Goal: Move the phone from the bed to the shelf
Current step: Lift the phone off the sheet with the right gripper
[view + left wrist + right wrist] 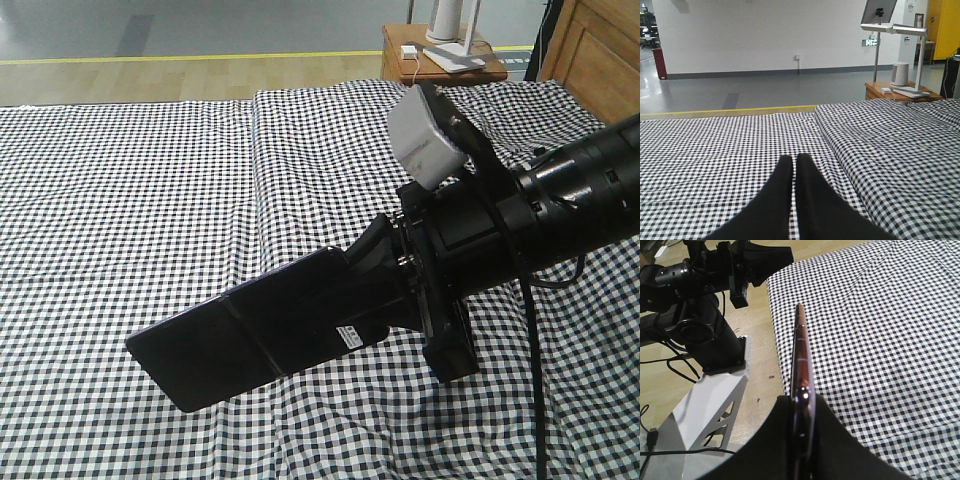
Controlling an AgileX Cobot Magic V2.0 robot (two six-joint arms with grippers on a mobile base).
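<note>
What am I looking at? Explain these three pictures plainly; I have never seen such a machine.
This is a two-armed robot at a checked bed. The front view looks down on it: the right gripper clamps a flat black phone, held off the cloth. The right wrist camera rides on that arm and sees the phone edge-on. The left wrist camera shows the left gripper shut, empty, above the bed. A nightstand stands beyond.

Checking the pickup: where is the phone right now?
Front view, lower centre: the phone is clamped in the right claw, held above the gingham bed.
</note>
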